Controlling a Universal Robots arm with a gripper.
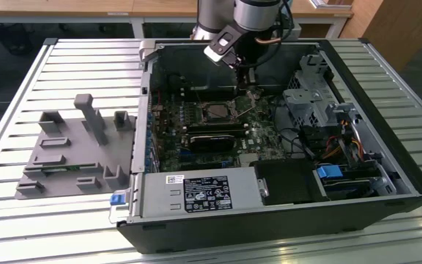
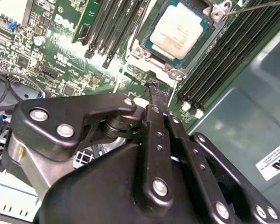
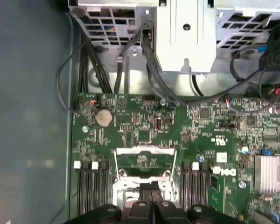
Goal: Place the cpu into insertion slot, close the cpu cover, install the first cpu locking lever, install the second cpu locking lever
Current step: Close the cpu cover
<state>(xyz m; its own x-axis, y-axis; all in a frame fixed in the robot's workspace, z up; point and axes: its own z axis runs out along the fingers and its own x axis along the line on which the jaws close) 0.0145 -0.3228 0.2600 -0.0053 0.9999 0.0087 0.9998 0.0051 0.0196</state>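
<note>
The cpu (image 2: 179, 28), a square chip with a pale silvery top, lies flat in the insertion slot (image 2: 147, 44) on the green board; in the exterior view the slot (image 1: 218, 113) sits mid-case. My gripper (image 2: 156, 91) is shut, its tips just off one edge of the slot and above the board. In the first wrist view the gripper (image 3: 151, 189) ends right at the cpu cover (image 3: 144, 150). The cover is a silvery frame that seems raised, with green board showing through its cut-out. A thin locking lever (image 2: 256, 5) sticks up beside the slot, and the exterior view shows the lever (image 1: 249, 107) too.
Memory slots (image 3: 91, 186) flank the socket on both sides. A metal drive cage (image 1: 314, 104) with cables (image 3: 130, 60) fills the exterior view's right of the case. The power supply (image 1: 200, 195) lies at the front. A grey fixture (image 1: 72, 148) stands outside the case on the exterior view's left.
</note>
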